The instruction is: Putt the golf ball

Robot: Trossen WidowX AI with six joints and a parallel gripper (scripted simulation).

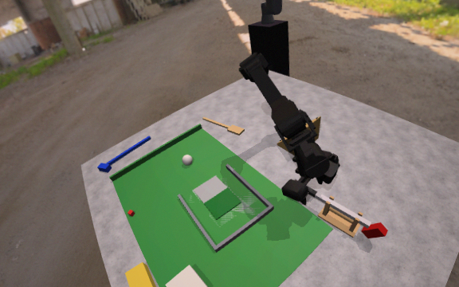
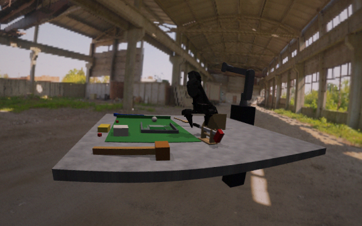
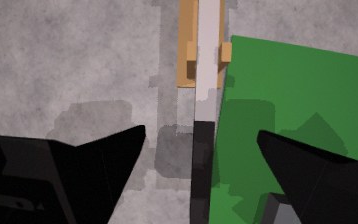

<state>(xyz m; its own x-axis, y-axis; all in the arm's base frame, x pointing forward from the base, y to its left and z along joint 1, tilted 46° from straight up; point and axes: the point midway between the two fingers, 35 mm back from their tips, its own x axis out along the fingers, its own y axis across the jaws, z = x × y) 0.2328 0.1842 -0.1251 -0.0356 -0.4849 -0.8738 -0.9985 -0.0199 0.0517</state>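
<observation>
Wrist view: the gripper [image 3: 200,150] hangs with jaws spread wide and empty, the dark handle of the red putter [image 3: 206,90] lying between them, untouched, its shaft resting on the wooden stand [image 3: 186,65] on the table [image 3: 80,60].
</observation>
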